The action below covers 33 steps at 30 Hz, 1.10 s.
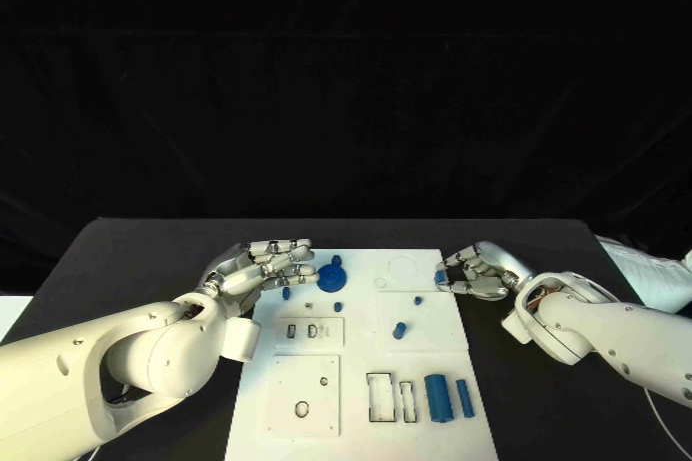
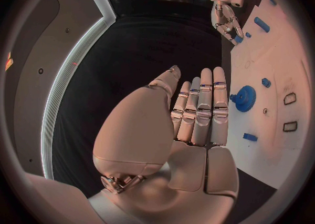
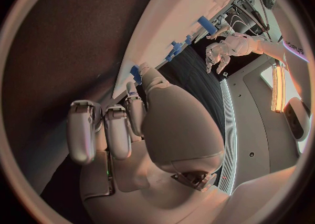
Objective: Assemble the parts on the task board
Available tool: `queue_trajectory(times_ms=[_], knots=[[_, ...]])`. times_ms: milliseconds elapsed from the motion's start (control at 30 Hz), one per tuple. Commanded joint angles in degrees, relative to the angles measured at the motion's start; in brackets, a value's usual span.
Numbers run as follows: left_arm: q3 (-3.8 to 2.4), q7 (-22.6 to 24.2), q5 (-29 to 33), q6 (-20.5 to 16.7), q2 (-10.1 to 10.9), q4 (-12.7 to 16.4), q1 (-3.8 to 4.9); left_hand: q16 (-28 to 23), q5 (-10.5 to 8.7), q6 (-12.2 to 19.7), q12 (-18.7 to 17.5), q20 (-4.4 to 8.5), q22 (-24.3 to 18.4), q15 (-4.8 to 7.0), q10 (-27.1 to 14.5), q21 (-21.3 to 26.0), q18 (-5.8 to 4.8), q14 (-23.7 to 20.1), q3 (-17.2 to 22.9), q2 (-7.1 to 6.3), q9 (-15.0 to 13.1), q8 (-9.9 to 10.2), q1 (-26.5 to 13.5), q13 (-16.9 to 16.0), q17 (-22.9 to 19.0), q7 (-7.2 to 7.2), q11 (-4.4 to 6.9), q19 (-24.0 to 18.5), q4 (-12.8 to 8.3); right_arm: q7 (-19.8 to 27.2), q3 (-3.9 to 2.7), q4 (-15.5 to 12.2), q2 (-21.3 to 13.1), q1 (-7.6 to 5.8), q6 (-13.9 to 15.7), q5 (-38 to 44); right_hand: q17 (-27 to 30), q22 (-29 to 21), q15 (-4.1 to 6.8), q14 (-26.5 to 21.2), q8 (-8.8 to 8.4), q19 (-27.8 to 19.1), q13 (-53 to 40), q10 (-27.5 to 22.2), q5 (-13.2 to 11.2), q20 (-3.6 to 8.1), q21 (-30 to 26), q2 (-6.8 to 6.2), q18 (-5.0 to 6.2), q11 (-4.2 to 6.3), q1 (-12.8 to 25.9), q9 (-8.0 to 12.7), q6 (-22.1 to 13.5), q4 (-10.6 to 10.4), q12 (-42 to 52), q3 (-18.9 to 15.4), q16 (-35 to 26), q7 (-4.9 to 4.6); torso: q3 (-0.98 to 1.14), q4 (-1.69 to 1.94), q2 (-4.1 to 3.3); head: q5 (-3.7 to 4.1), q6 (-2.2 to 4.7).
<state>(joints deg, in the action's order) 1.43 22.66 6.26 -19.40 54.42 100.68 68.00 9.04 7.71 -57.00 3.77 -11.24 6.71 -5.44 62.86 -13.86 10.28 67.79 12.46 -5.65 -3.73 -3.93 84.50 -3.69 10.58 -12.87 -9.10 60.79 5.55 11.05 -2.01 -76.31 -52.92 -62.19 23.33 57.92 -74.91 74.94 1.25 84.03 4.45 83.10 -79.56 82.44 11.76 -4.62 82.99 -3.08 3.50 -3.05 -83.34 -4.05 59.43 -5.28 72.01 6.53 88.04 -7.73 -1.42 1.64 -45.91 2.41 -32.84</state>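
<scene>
The white task board lies in the middle of the black table. A blue gear stands near its far left corner. My left hand hovers just left of the gear with its fingers stretched out side by side, holding nothing. My right hand sits at the board's far right edge, fingers curled, and pinches a small blue part at its fingertips; that part is held above the board's rim. Two blue cylinders lie at the near right.
Small blue pieces dot the middle of the board, with another near my left hand. Empty rectangular slots and a round hole sit on the near half. Black table surrounds the board.
</scene>
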Motion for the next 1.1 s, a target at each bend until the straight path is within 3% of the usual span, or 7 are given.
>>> queue_trajectory(times_ms=[33,600,933,1100], knots=[[-0.02,0.3,0.1,1.2,-0.1,0.1,0.01,-0.2,-0.22,0.3,-0.2,0.0,-0.1,-0.14,-0.4,0.3,-0.11,0.3,0.1,0.2,0.0,0.2,-0.1,0.0,0.1,0.14,-0.04,0.4,-0.4,0.7,-0.02,0.0,0.3,0.1,-1.2,0.2,-11.8,0.1,0.42,5.3,0.44,0.3,2.4,0.1,-0.4,0.21,0.3,0.59,-0.37,0.62,0.0,-0.1,0.8,0.2,0.2,0.6,0.3,0.16,0.02,-0.1,0.02,-0.11,-0.01],[-0.02,0.1,0.1,1.3,0.0,0.1,0.01,-0.3,-0.19,0.4,-0.1,0.03,-0.1,-0.11,-0.5,0.3,-0.09,0.3,0.1,0.38,0.0,0.2,0.0,0.0,0.2,0.17,-0.02,0.5,-0.6,0.1,-0.04,0.1,0.7,0.18,-1.0,0.8,-12.2,0.4,0.84,5.3,0.61,0.4,2.0,0.4,-1.4,0.6,0.5,1.27,-0.44,1.12,0.0,-0.1,3.0,1.2,0.7,2.3,0.5,0.77,0.01,-0.06,0.02,-0.15,-0.09],[-0.02,0.0,0.1,1.3,0.0,0.1,0.01,-0.3,-0.19,0.4,-0.1,0.03,-0.1,-0.11,-0.5,0.3,-0.09,0.3,0.1,0.38,0.0,0.2,0.0,0.0,0.2,0.17,-0.02,0.5,-0.6,0.8,-0.09,0.0,0.8,0.19,0.9,0.5,-12.8,0.9,2.21,5.5,2.99,0.7,1.3,1.0,-2.6,1.71,0.7,2.43,-0.52,2.84,-0.1,-1.3,8.5,3.0,1.6,4.5,0.8,2.94,0.01,-0.08,0.04,-0.12,-0.14],[-0.02,0.1,0.1,1.2,0.0,0.1,0.01,-0.3,-0.19,0.4,-0.1,0.03,-0.1,-0.11,-0.5,0.3,-0.09,0.3,0.1,0.38,0.0,0.2,0.0,0.0,0.2,0.17,-0.02,0.5,-0.6,1.2,-0.3,-0.5,0.8,0.19,2.8,-0.4,-13.2,1.2,2.7,5.6,3.62,0.8,0.0,1.8,-2.8,2.21,0.8,2.67,-0.59,3.37,0.5,-1.6,9.5,3.5,3.3,4.9,1.0,3.57,0.02,-0.08,0.06,-0.15,-0.19]])
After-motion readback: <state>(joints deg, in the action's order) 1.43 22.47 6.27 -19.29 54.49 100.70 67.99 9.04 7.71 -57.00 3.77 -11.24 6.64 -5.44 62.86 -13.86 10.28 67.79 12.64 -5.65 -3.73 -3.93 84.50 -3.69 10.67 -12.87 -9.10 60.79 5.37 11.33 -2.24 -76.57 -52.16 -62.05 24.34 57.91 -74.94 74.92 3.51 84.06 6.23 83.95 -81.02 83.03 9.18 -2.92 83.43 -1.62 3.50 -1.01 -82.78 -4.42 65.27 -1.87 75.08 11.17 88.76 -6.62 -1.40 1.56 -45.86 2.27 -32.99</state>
